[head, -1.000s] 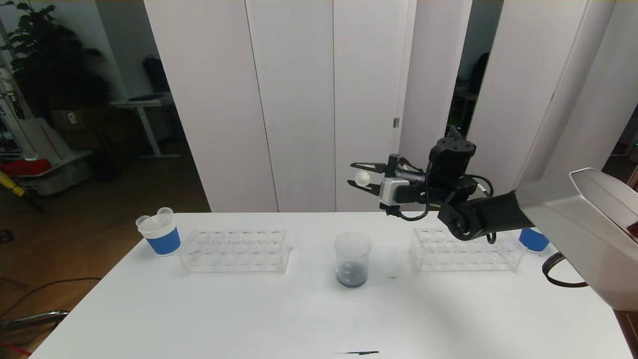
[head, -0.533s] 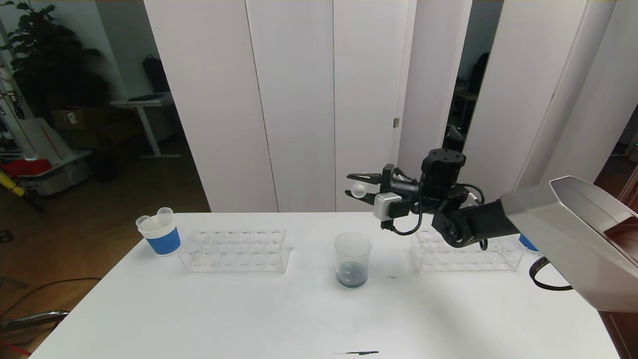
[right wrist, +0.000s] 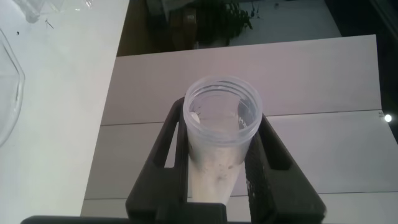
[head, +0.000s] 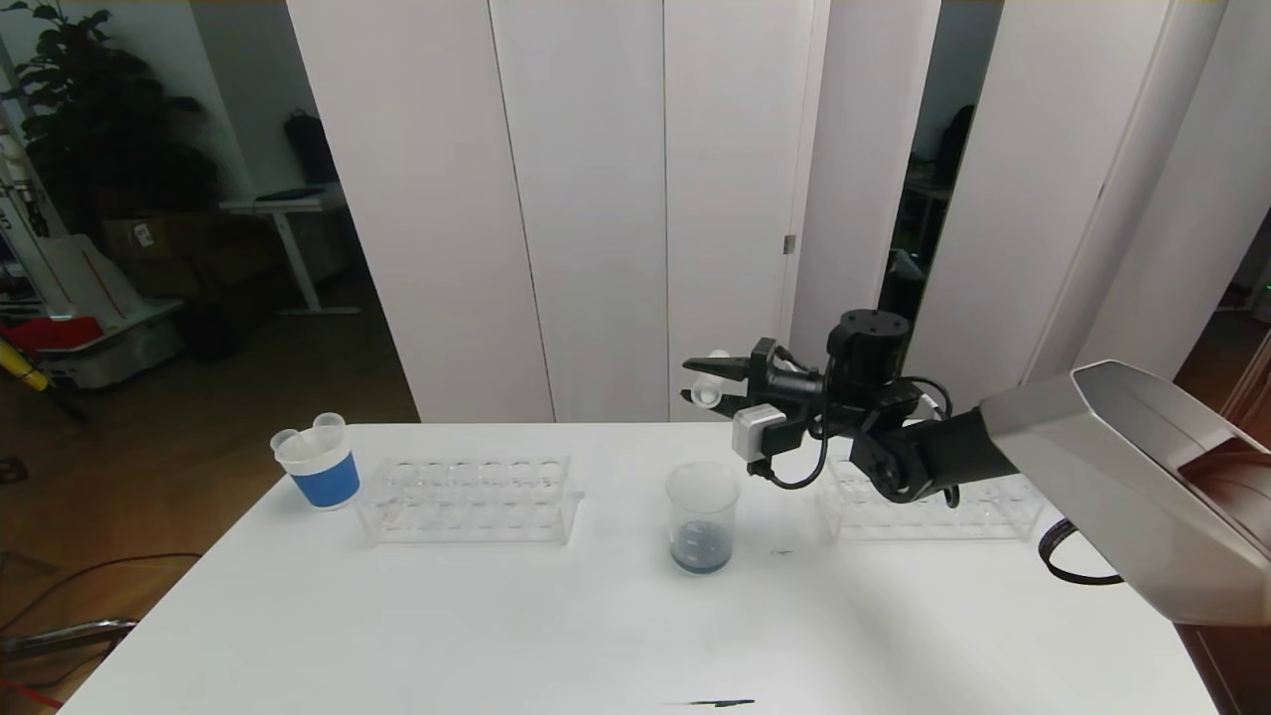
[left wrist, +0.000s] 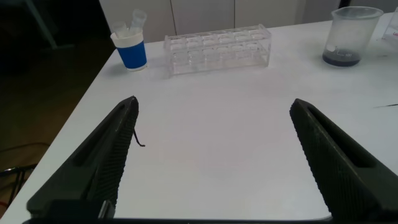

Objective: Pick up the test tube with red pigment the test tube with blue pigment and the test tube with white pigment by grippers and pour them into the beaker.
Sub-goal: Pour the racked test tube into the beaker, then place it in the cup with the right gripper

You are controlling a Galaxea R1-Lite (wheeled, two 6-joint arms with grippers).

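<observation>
One beaker (head: pixel 703 516), two racks (head: pixel 467 500), two cups (head: pixel 320 464).

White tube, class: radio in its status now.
Right end effector shut on white tube, above and behind beaker. Left end effector open, low over table. Nothing in the way.

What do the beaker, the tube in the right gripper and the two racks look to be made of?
Beaker: clear, slightly frosted, likely plastic; dark liquid shows through its wall.
Test tube with white pigment, clamped in the right gripper: translucent, cloudy wall with a moulded-looking rim, probably plastic.
Left rack and right rack: transparent, glossy, sharp-edged sheets, probably acrylic.
</observation>
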